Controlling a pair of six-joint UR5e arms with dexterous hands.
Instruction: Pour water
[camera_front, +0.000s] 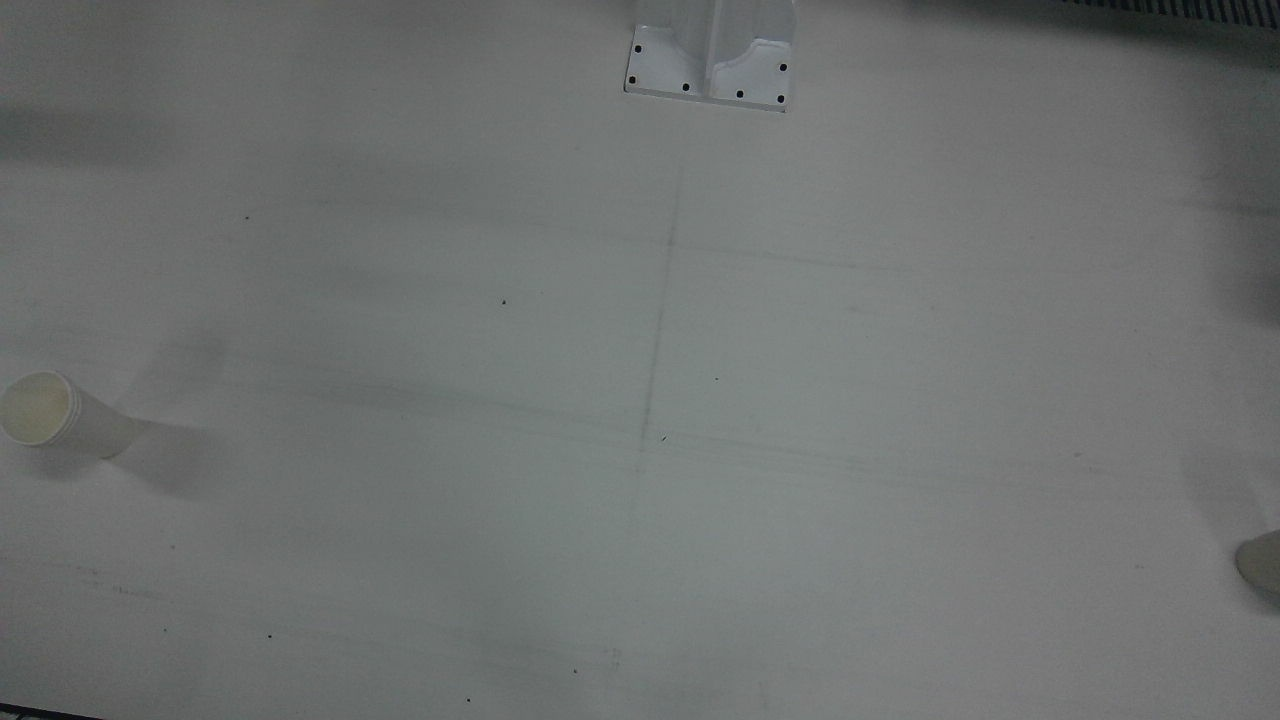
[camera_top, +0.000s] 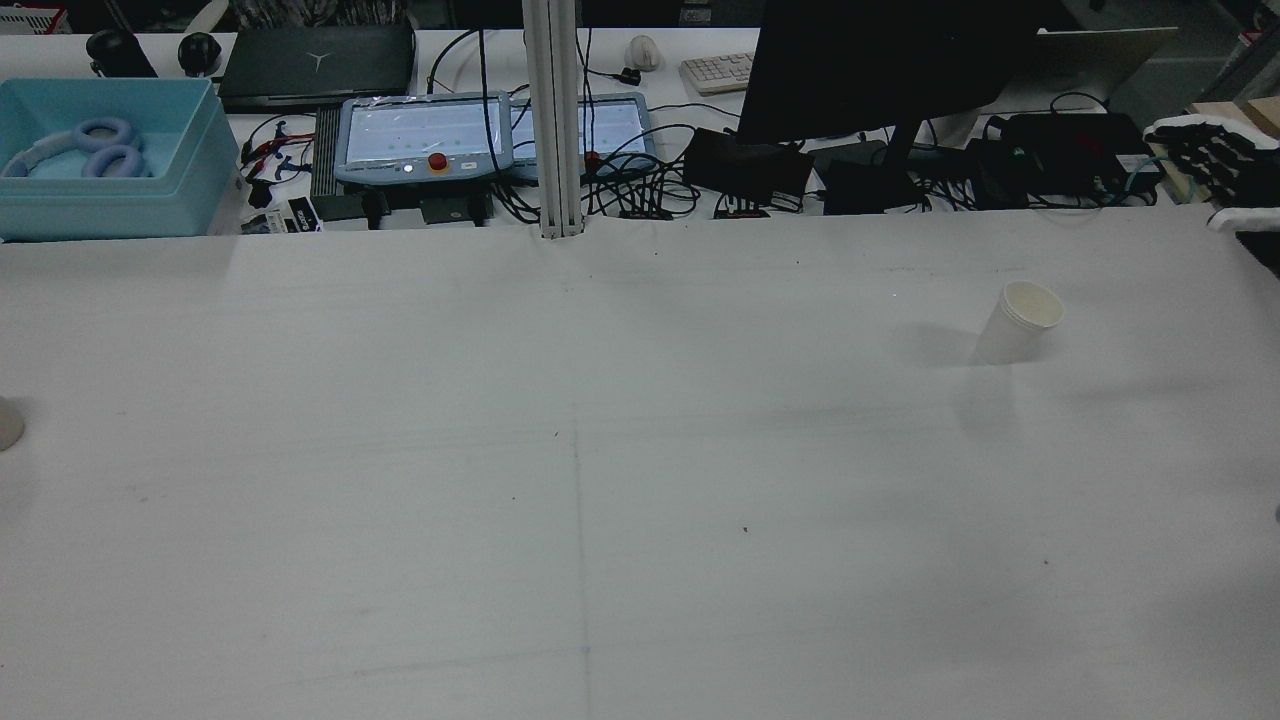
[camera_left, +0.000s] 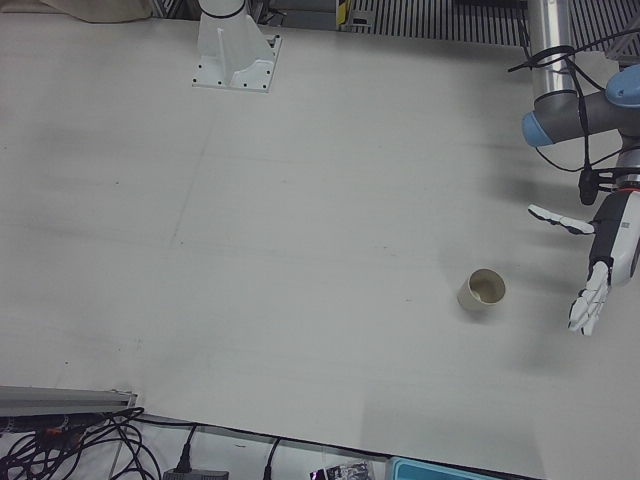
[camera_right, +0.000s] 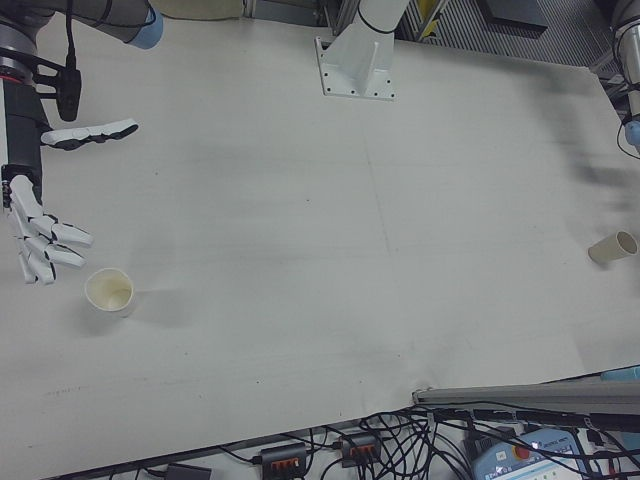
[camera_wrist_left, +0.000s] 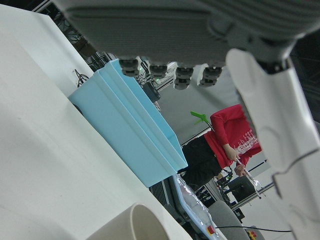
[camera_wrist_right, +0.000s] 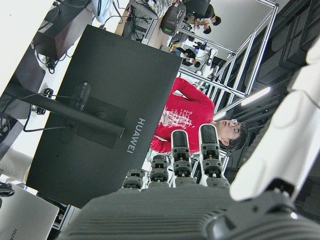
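Observation:
Two paper cups stand on the white table. One cup is by my right hand, which hovers open just beside it with fingers spread; this cup also shows in the rear view and front view. The other cup stands a little way from my left hand, which is open and empty above the table. That cup shows at the edge of the rear view and front view, and its rim shows in the left hand view. I cannot tell what the cups hold.
A light blue box, teach pendants, a black monitor and cables line the far side of the table. A metal post rises at the far edge. A white pedestal base is bolted to the table.

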